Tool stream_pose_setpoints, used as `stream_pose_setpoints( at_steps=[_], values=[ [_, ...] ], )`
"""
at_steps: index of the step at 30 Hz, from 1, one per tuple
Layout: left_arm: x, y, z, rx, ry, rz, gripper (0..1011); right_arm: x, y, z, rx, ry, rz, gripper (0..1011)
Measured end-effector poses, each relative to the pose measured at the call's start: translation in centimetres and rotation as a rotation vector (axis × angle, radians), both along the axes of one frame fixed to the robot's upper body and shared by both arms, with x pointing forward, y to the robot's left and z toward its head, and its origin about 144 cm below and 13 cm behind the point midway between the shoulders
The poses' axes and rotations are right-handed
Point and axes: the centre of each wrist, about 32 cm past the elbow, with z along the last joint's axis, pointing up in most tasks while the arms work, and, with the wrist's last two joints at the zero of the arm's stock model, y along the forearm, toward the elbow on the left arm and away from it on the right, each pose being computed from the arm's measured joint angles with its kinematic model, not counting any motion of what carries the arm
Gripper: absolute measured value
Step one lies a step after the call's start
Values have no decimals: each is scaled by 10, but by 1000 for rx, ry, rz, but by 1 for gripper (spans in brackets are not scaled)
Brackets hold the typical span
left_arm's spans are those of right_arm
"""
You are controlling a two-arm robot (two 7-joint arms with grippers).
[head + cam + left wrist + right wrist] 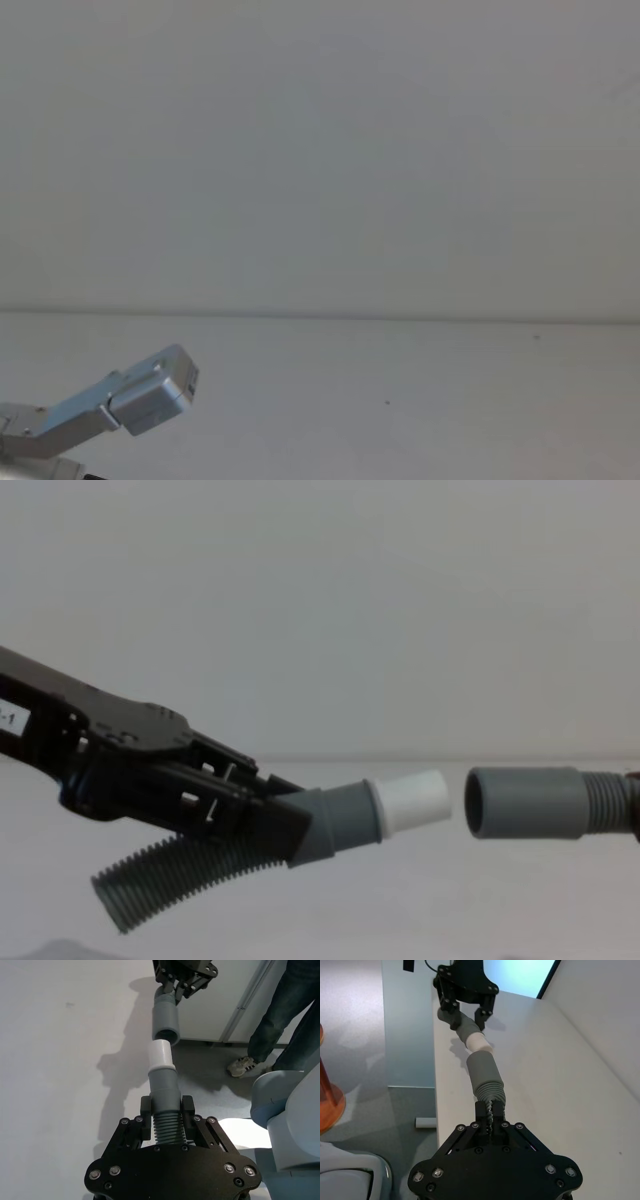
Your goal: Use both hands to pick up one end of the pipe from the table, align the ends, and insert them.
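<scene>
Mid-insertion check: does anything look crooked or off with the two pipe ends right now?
Slightly. In the chest view the white spigot tip, held by the left gripper, tilts upward while the wider sleeve in the right gripper sits level. A gap separates them; no damage shows.

Only one bit of text: white label [10, 718] on left arm, behind left gripper [300, 835], at the chest view's left edge. Cut off by frame edge; just "-1" readable at its end, black on white. Rest of label out of frame. No other readable text, brand, number or sign anywhere else: not on hose pieces, grippers, table or wall.
</scene>
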Motion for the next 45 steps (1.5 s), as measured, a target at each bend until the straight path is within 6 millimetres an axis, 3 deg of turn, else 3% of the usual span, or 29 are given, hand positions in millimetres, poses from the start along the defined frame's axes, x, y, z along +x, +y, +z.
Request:
stream_pose_setpoints(
  at_steps=[17, 45],
  values=[
    [-2, 8, 1, 15, 8, 9, 327, 5, -2, -2, -20, 17, -20, 52],
    [7, 5, -4, 15, 23, -2, 327, 11, 2, -1, -27, 16, -11, 53]
  ],
)
